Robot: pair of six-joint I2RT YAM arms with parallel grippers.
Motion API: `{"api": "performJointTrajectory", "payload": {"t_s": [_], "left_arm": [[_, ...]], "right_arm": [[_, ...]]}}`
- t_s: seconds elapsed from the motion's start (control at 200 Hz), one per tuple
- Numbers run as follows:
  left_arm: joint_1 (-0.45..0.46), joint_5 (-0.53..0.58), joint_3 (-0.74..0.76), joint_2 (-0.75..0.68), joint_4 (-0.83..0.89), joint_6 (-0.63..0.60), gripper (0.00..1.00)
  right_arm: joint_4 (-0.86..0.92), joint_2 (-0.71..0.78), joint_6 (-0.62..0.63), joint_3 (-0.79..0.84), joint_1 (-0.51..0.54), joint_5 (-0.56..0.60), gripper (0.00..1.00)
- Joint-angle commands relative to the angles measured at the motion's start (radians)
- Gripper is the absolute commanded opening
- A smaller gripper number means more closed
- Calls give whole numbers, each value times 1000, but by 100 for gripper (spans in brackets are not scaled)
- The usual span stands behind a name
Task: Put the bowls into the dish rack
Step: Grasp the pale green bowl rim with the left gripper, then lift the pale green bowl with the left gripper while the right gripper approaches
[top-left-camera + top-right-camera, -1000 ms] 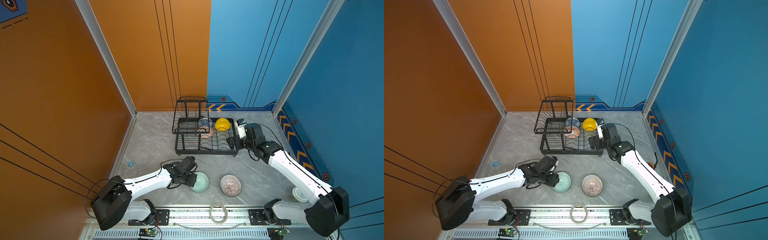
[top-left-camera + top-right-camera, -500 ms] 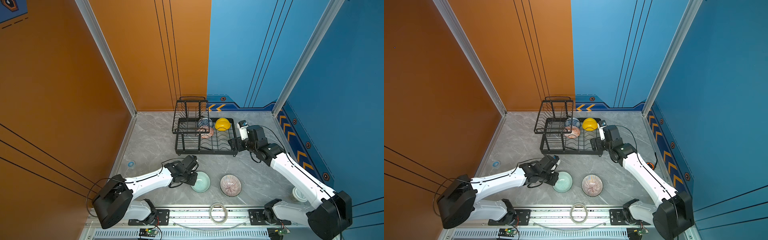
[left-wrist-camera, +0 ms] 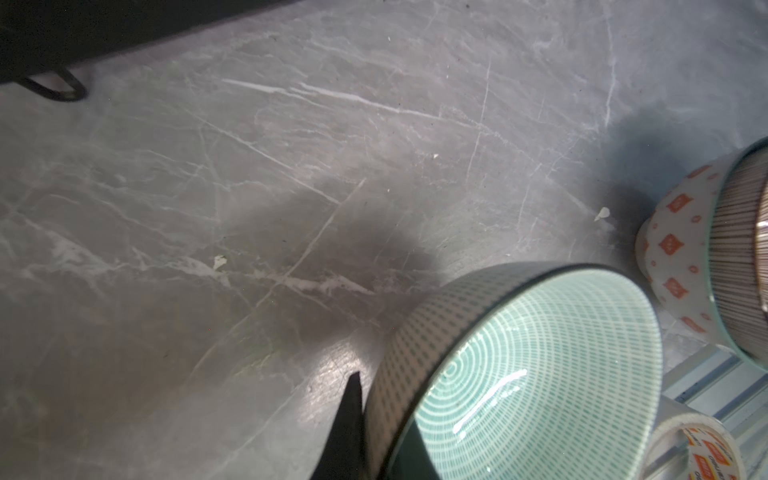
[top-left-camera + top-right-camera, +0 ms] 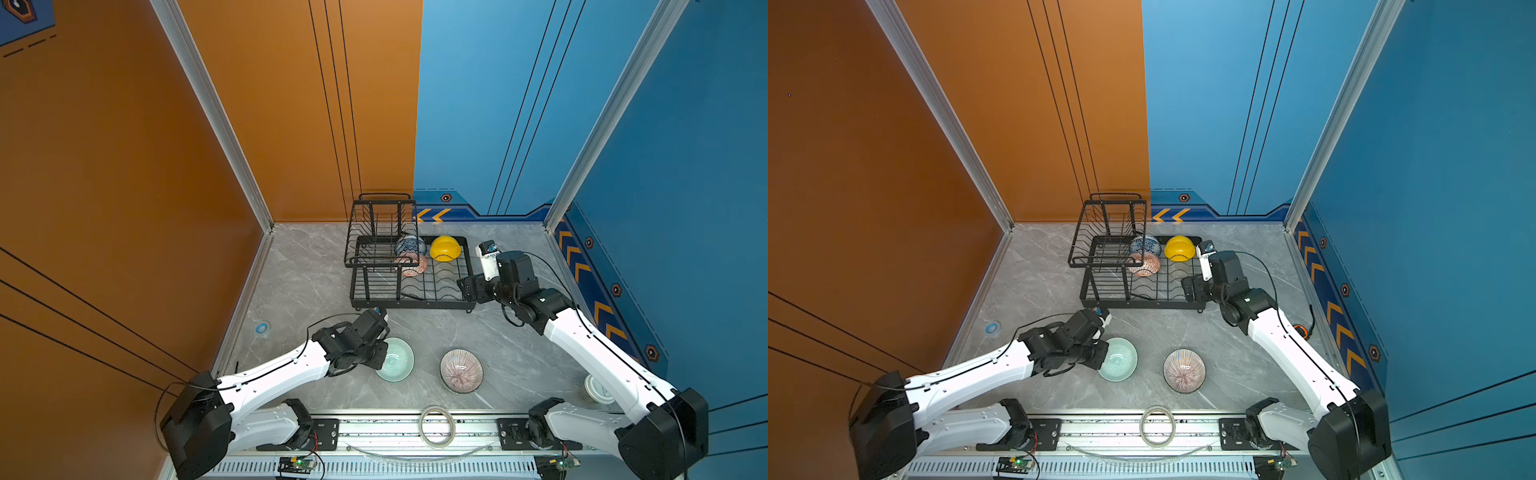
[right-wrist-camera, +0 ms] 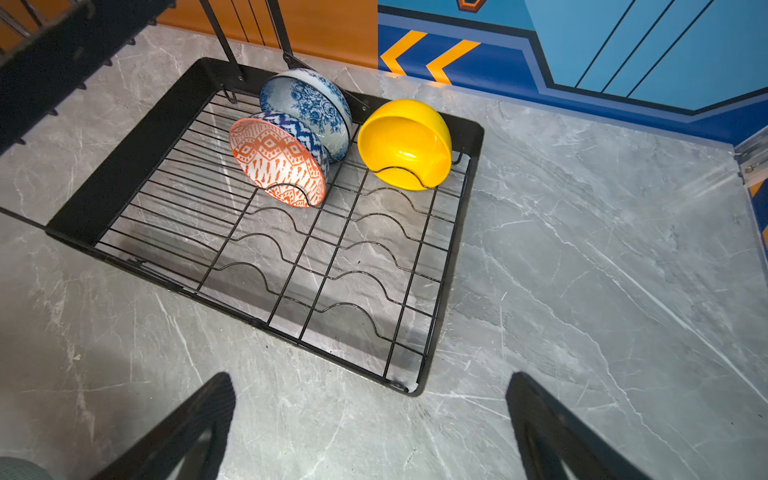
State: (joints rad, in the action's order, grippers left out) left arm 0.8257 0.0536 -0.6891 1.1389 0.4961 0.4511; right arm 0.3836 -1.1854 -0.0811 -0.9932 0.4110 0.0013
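Three stand on edge in your dish rack (image 5: 124,166): the blue floral bowl (image 5: 307,104), orange bowl (image 5: 276,160) and yellow bowl (image 5: 405,145). Your left gripper (image 4: 380,358) pinches the pale green bowl (image 4: 398,361) by its rim, near the striped bowl (image 4: 461,370) on the table (image 4: 299,270). Your right gripper (image 5: 370,378) gapes wide, empty, beside the rack's corner.
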Motion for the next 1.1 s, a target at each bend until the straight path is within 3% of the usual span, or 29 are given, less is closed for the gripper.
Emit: {"api": "performJointTrajectory", "payload": {"t_s": [0.0,0.33,0.551,0.741,1.096], "left_arm": [[-7,82,-65,-54,12,-30,0],[-7,239,-151,-127,-183,-116,0],[10,368,-159,-123,-334,-136,0],[13,392,-152,-128,-438,-140,0],[21,351,-192,-75,-512,-152,0]], "right_arm": [[7,31,-25,-4,-6,-45,100],[-25,83,-113,-46,4,-275,100],[-181,134,-241,12,101,-349,100],[-235,99,-256,13,241,-293,100],[-245,-40,-257,-42,380,-117,100]]}}
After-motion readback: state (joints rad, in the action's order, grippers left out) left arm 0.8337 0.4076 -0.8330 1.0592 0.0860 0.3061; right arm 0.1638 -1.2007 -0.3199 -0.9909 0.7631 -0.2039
